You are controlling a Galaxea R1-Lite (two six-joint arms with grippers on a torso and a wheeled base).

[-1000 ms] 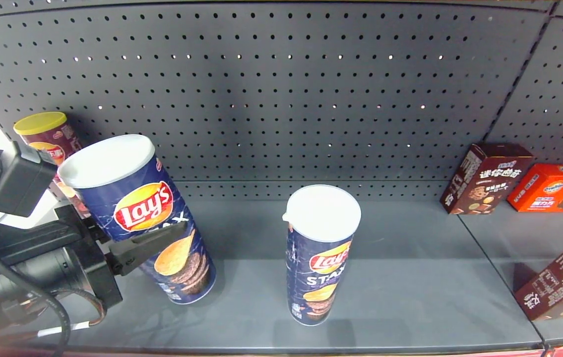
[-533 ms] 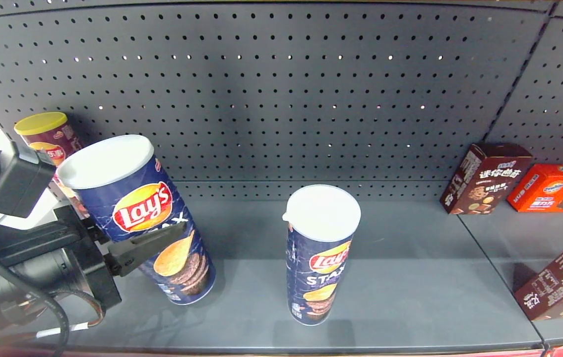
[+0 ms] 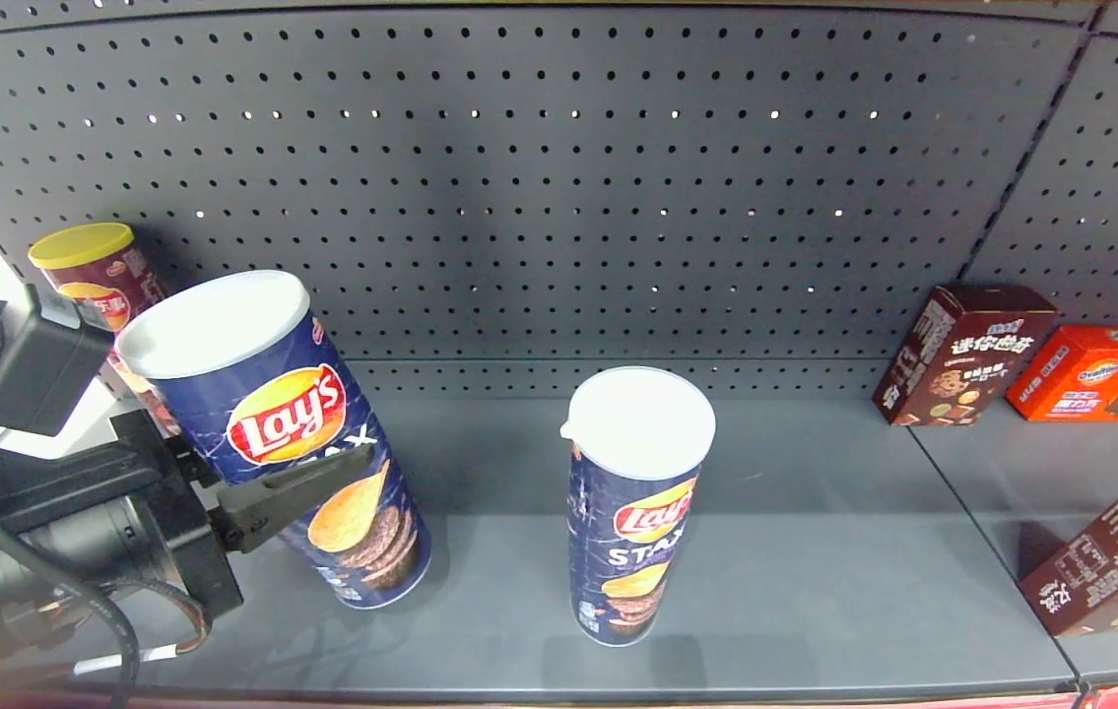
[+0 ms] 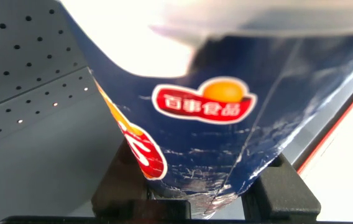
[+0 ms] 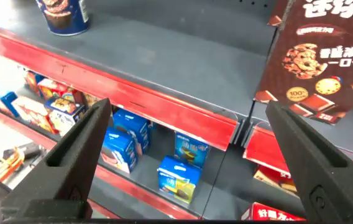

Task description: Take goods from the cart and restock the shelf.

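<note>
My left gripper (image 3: 312, 463) is shut on a blue chips can (image 3: 273, 423) with a white lid. The can leans toward the left, with its bottom at or just above the grey shelf floor (image 3: 815, 591). In the left wrist view the same can (image 4: 226, 112) sits between the two black fingers (image 4: 120, 186). A second blue can (image 3: 632, 512) stands upright at mid-shelf, a hand's width to the right of the held one. My right gripper (image 5: 195, 168) hangs open and empty in front of the shelf's red front edge (image 5: 164, 99).
A maroon can with a yellow lid (image 3: 96, 271) stands at the back left, behind the held can. Brown cookie boxes (image 3: 962, 350) (image 3: 1110, 551) and an orange box (image 3: 1100, 374) occupy the right. The pegboard back wall (image 3: 559, 197) is close behind. Blue cartons (image 5: 123, 140) fill a lower shelf.
The held can and the left gripper have shifted very slightly to the right. My right gripper has moved lower and to the side. Nothing else has moved.
</note>
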